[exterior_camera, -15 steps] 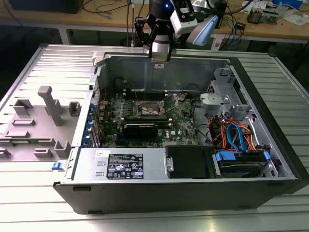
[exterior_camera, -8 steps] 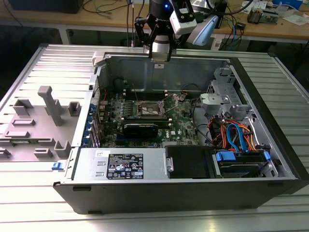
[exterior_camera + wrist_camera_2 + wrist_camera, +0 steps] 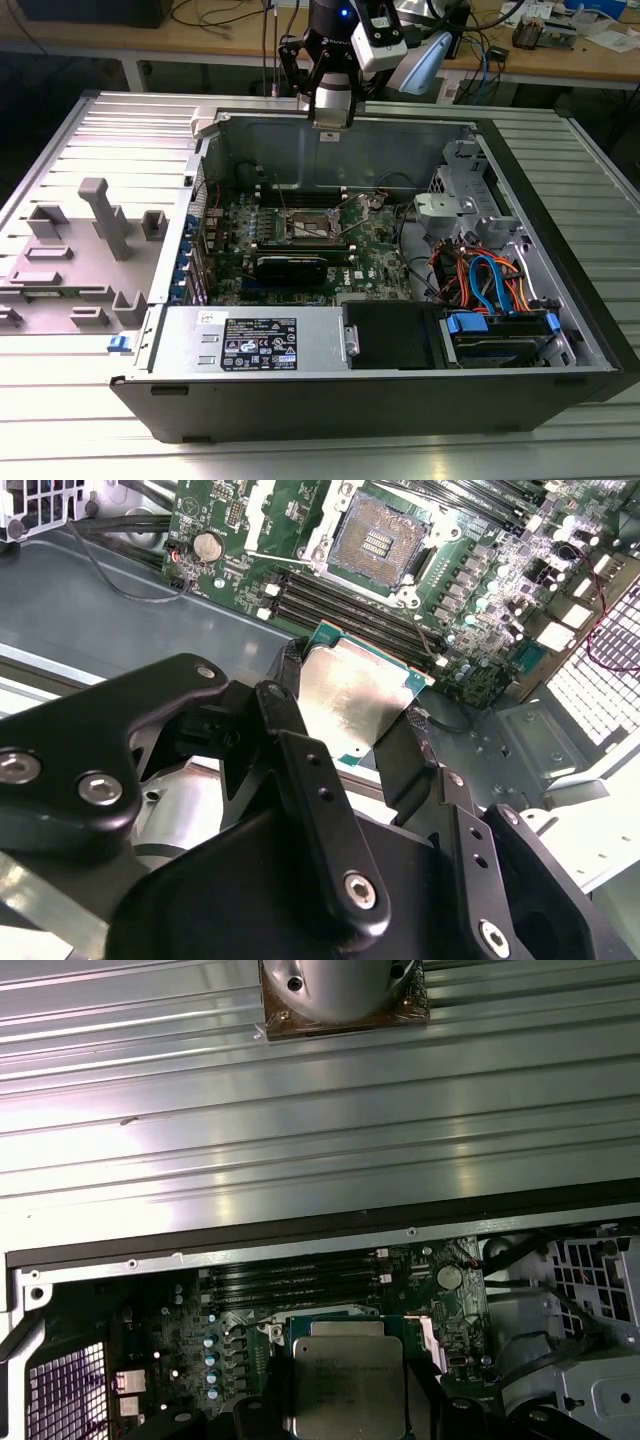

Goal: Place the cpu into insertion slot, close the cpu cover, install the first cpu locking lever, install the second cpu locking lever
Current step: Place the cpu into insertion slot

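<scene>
My gripper (image 3: pixel 348 712) is pinching the cpu (image 3: pixel 350 695) by two opposite edges, one black finger (image 3: pixel 287 675) on each side. The chip is tilted, metal top toward the second wrist camera. The first wrist view has the same cpu (image 3: pixel 345 1375) clamped between the fingers, top side up. In the exterior view the gripper (image 3: pixel 331 112) hangs over the far wall of the open computer case (image 3: pixel 560 300), above the motherboard (image 3: pixel 380 260), touching nothing there. The insertion slot (image 3: pixel 375 542) is bare, contact field exposed, and well apart from the cpu. The long black memory slots (image 3: pixel 340 605) lie between the two. From outside, the insertion slot (image 3: pixel 312 226) sits near the middle of the board. The cpu cover stands open. A grey moulded holder (image 3: pixel 80 250) sits on the ribbed metal table (image 3: pixel 300 460) at the exterior view's left. Blue and orange cables (image 3: pixel 490 275) bunch inside the case toward the exterior view's right.
</scene>
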